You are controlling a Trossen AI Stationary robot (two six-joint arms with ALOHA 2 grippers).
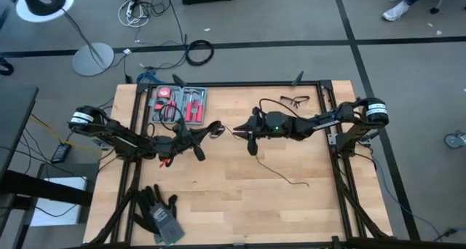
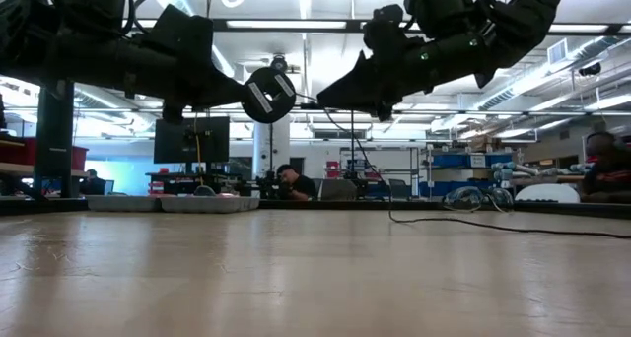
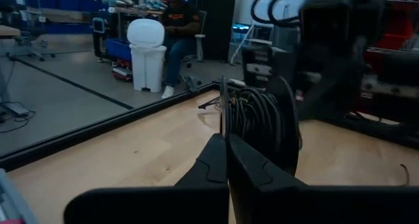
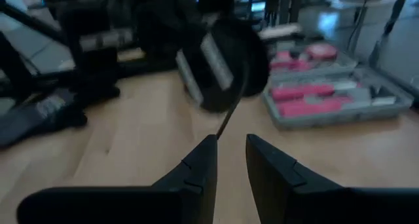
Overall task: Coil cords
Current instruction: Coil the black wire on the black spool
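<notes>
Both dark arms are up off the light wooden table (image 1: 240, 205), meeting roughly over its middle, a bit toward the far edge.

The left gripper (image 3: 226, 152) has its fingers pinched completely together, clenched on the round black disc-shaped puck (image 2: 268, 94) with several loops of the thin black cord (image 3: 258, 119) already wound around it. In the low view the puck hangs well above the tabletop, tilted with its face turned toward the camera.

The right gripper (image 4: 230, 149) is just beside that puck, pointing at it. Its fingers stand apart with a narrow gap, and a strand of the cord runs down into that gap. The fingers aren't actually pinching the strand; it's just passing between them.

From the right gripper the loose rest of the cord drops down and trails across the wood toward the right side of the table, ending in a little curl on the bare boards. In the low view that stretch lies flat across the middle of the table.

Other stuff around: a grey tool tray with red-handled tools (image 1: 182, 103) at the far left corner, a pair of dark work gloves (image 1: 159, 212) near the front left corner, and clear safety glasses (image 1: 291, 100) at the far edge. A person sits in the room behind.
</notes>
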